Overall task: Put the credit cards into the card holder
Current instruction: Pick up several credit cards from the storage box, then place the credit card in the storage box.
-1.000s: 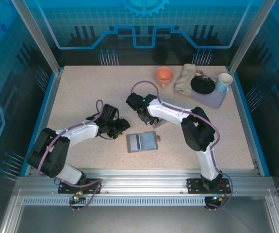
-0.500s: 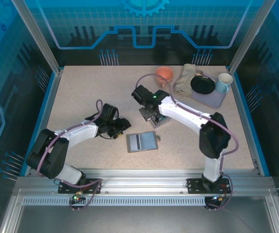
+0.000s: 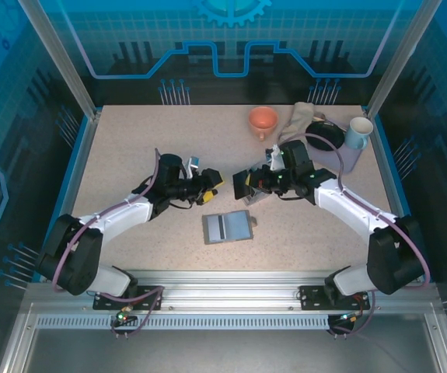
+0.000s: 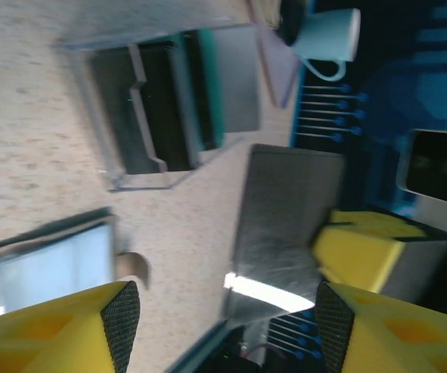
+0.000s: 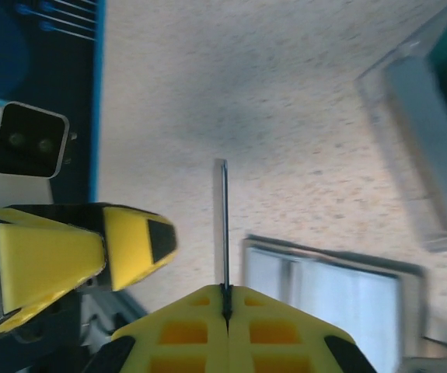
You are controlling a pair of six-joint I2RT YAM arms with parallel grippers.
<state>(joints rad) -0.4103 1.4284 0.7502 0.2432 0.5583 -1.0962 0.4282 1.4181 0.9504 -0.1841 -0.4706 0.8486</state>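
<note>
holder (image 4: 92, 128): clear, sat on the table, held a dark card (image 4: 161, 109) and a teal card (image 4: 204, 93)
grey card (image 4: 285, 217): pinched edgewise in right gripper (image 5: 225, 301), raised
grey-rimmed card (image 3: 227, 227) case: open, lay flat on table

Table (image 3: 130, 148) w/ cup (image 3: 263, 120), tray (image 3: 350, 158), card holder (image 4: 141, 109)
</note>
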